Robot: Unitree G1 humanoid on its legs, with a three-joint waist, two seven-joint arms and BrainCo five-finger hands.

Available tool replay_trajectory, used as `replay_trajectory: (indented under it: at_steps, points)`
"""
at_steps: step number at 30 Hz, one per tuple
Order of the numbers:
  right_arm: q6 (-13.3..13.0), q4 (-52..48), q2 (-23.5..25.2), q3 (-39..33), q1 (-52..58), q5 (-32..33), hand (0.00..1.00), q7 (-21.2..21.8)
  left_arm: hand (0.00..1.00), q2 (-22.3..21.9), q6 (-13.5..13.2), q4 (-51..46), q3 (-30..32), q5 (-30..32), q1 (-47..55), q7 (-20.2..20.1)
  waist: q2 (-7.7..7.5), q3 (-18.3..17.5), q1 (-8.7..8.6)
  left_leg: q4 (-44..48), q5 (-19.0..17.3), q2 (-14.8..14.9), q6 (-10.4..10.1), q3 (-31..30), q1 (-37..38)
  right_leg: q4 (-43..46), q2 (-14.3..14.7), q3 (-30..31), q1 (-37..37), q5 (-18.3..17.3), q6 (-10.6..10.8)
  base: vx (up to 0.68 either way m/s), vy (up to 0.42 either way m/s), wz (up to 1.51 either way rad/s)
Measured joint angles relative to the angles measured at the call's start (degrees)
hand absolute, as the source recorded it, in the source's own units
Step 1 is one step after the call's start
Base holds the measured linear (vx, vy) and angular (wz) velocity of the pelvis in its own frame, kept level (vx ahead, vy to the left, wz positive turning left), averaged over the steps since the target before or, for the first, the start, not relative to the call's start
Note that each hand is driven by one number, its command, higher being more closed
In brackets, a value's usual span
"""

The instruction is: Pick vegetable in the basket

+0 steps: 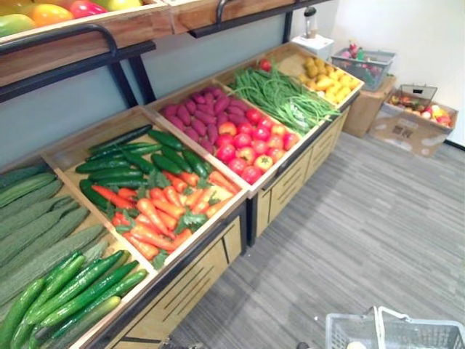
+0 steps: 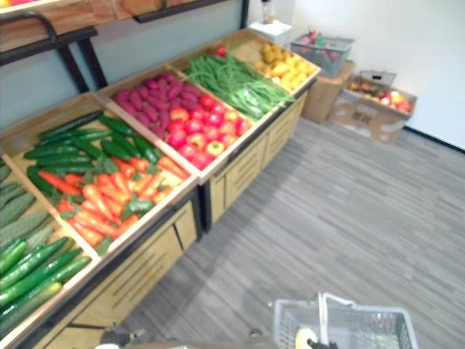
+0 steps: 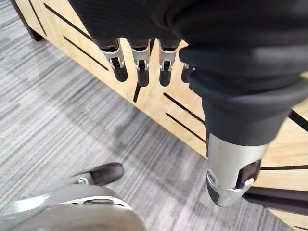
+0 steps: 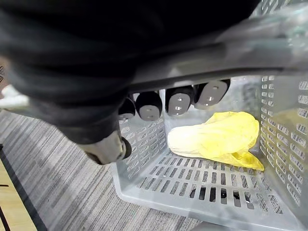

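One cabbage in one basket

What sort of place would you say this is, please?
Most likely a grocery shop's produce section, or a mock-up: slanted wooden display bins hold carrots, cucumbers and tomatoes, and the right hand carries a grey shopping basket with a leafy cabbage inside.

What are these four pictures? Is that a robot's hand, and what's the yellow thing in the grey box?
They come from a walking robot's cameras. Two sit in its head, like eyes, looking down at a wooden stand of cucumbers, carrots, tomatoes and green beans. The other two ride on its wrists. The left wrist one shows the left hand, fingers relaxed and holding nothing, beside the stand's wooden front. The right wrist one shows the right hand curled round the handle of a grey basket. The yellow thing inside is a leafy cabbage.
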Motion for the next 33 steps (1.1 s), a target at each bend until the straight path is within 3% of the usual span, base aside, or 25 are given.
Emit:
replay_trajectory:
  at_steps: [4,7,11,14,16,18,20,23,25,32,33]
  points:
    - [0.00,-0.20,0.02,0.28,-0.02,-0.06,1.00,-0.01,0.00,-0.10,0.01,0.00,-0.04,-0.13,1.14,0.00,0.24,0.03,0.01,0.06,-0.11,0.03,-0.16,-1.30,-0.37,1.99,-0.21,-0.79,-0.63,-1.11,0.00,0.01,-0.007,0.12]
    - [0.00,-0.71,0.10,0.24,-0.03,-0.05,1.00,-0.10,0.00,-0.01,0.01,-0.18,-0.01,-0.44,1.18,0.04,0.12,0.51,-0.03,3.35,-1.55,-0.16,-0.59,-3.42,-1.96,8.30,-1.27,-1.95,-2.11,-4.81,-0.50,0.03,-0.032,0.35]
    - [0.00,-0.90,-0.05,0.24,-0.02,-0.08,1.00,-0.43,0.00,-0.55,0.00,-0.59,0.27,-0.48,1.44,0.18,1.13,0.81,0.22,14.02,-6.37,1.44,-1.48,-7.51,-5.88,13.47,-0.81,-4.62,-1.74,-9.77,-1.41,0.03,-0.098,0.38]
    - [-0.01,-2.17,0.15,0.28,-0.22,-0.16,1.00,-0.45,0.00,-0.85,0.10,-1.81,0.76,-1.26,1.76,0.20,1.12,2.75,0.44,27.44,-6.48,2.08,-1.34,-9.50,-11.54,14.10,-0.40,-6.24,0.39,-10.97,-2.26,0.03,-0.148,0.27]
    - [0.00,-2.24,0.08,-0.15,0.54,-0.20,1.00,-0.54,0.00,-1.35,0.12,-2.27,0.69,-2.17,2.30,0.27,1.03,3.43,1.59,33.55,-5.04,2.83,-0.48,-9.18,-14.01,14.13,-0.14,-7.42,2.60,-11.50,-2.81,0.04,-0.136,0.22]
    - [0.00,-2.35,0.05,-0.59,0.43,-0.20,1.00,-0.63,0.00,-1.69,0.13,-2.68,0.68,-2.20,2.45,0.32,1.31,3.44,1.84,33.22,-3.57,2.97,-0.48,-8.24,-14.08,14.01,-0.51,-7.93,3.10,-11.67,-3.11,0.05,-0.076,0.18]
    - [0.03,-2.43,0.00,-1.62,-0.48,-0.22,1.00,-0.89,0.00,-1.68,0.19,-2.92,0.64,-2.16,2.90,0.34,1.12,3.67,1.63,30.60,-1.36,3.52,-0.52,-3.62,-13.79,13.55,-1.16,-8.48,2.97,-11.50,-3.21,0.03,-0.055,0.18]
    - [0.05,-2.49,-0.02,-2.12,-0.63,-0.20,1.00,-1.27,0.00,-1.66,0.62,-2.87,0.55,-1.94,2.89,0.31,1.25,3.67,1.50,23.00,-1.37,4.55,-0.51,4.81,-10.83,12.71,-0.76,-9.81,2.63,-11.15,-3.24,0.03,-0.022,0.22]
    - [0.07,-2.48,-0.11,-2.16,-0.88,-0.19,1.00,-1.33,0.00,-1.64,0.66,-2.85,0.52,-1.80,2.82,0.31,1.22,3.68,1.46,19.43,-1.35,4.25,-0.47,6.78,-10.22,12.30,-0.52,-10.15,2.35,-10.49,-2.67,0.05,0.036,0.33]
    - [0.16,-2.40,-0.18,-2.16,-1.65,-0.56,1.00,-1.40,0.00,-0.57,0.60,-2.36,-1.70,-0.88,2.62,0.24,0.78,3.32,1.64,11.65,-1.17,0.34,1.97,6.67,-9.49,8.87,-2.57,-13.60,3.13,-8.55,-0.97,0.02,0.117,0.34]
    - [0.18,-2.31,-0.12,-2.16,-1.97,-0.60,1.00,-1.38,0.00,-0.35,0.60,-2.29,-1.69,-0.90,2.72,0.19,0.06,3.33,1.97,10.75,-1.02,-1.08,2.79,6.58,-9.00,9.17,-3.90,-14.07,3.16,-8.84,-0.30,0.00,0.171,0.26]
